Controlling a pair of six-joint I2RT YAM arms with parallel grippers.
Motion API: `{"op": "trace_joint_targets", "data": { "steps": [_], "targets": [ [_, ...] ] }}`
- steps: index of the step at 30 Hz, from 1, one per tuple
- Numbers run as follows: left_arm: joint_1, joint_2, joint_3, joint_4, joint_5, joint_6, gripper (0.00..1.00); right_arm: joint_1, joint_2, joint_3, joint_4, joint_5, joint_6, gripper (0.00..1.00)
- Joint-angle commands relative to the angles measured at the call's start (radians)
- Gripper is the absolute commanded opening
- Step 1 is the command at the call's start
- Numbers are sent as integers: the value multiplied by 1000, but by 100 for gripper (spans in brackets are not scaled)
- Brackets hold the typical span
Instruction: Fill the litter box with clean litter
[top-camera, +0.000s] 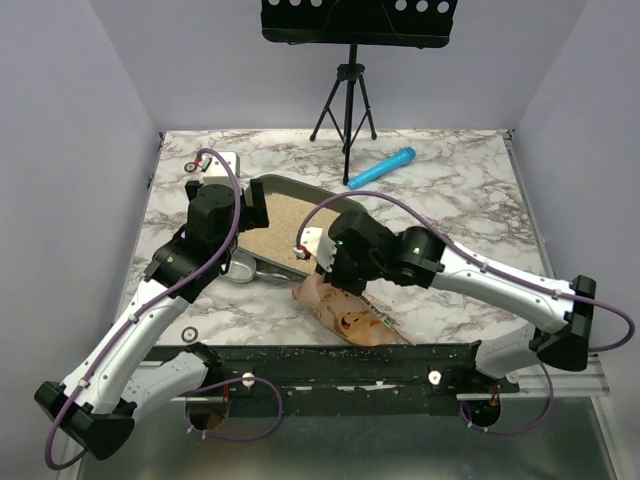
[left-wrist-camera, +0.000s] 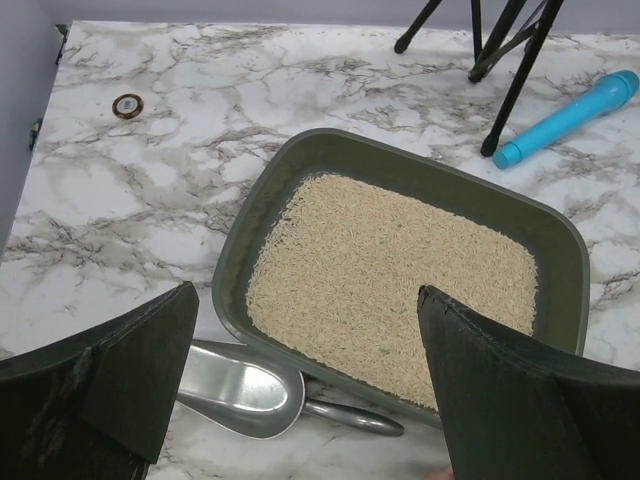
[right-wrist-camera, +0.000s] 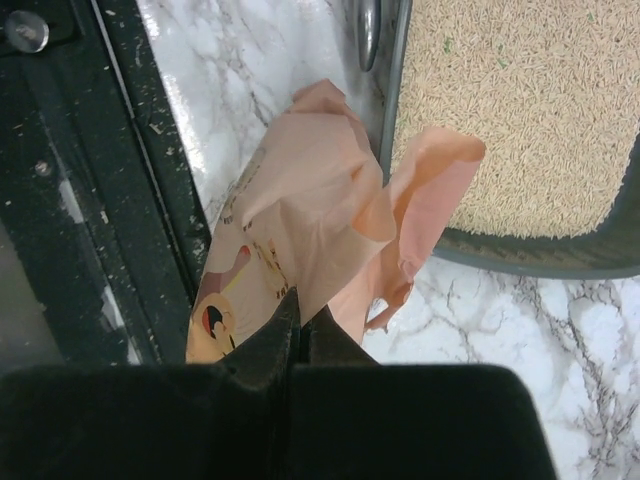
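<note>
The dark grey-green litter box (top-camera: 262, 186) lies left of centre, its floor covered with pale beige clean litter (top-camera: 278, 226). My left gripper (left-wrist-camera: 307, 290) hovers open over the box's near edge (left-wrist-camera: 232, 262), with the litter (left-wrist-camera: 390, 270) showing between its fingers (left-wrist-camera: 130, 370). A silver scoop (left-wrist-camera: 235, 385) lies on the table against that edge. My right gripper (right-wrist-camera: 303, 305) is shut on the orange-pink printed bag (right-wrist-camera: 300, 220), whose limp mouth droops by the box rim (right-wrist-camera: 540, 255) and over the litter (right-wrist-camera: 520, 110). The bag (top-camera: 345, 312) sits between box and front rail.
A blue cylinder (top-camera: 381, 167) lies behind the box, next to a black tripod stand (top-camera: 347, 105). A small round disc (left-wrist-camera: 127, 105) sits at the far left. A black rail (top-camera: 330, 365) dusted with granules runs along the near table edge.
</note>
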Motion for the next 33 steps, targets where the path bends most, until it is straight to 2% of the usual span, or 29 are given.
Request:
{"op": "trace_joint_targets", "data": {
  "steps": [1,8,13,19,23,27,28,30,33],
  "targets": [
    [9,-11,-6,18,-12,-11,99,-34,70,121,152,-5,-73,1],
    [18,-8,-6,18,-9,-12,99,-164,218,216,159,-68,-130,1],
    [29,-3,-7,19,-3,-16,99,-178,285,297,172,-79,-266,0],
    [38,0,-9,18,-8,-17,99,-207,385,441,137,-172,-363,1],
    [40,-1,-10,18,-15,-17,99,-207,474,549,14,-223,-392,1],
    [41,0,-9,19,-12,-17,99,-207,472,509,53,-226,-337,1],
    [43,-1,-9,16,-11,-19,99,-207,460,499,66,-215,-326,3],
    [43,0,-10,18,-8,-19,99,-207,434,474,80,-208,-311,23],
    [44,3,-9,16,-5,-22,99,-209,364,431,95,-186,-273,43]
  ]
}}
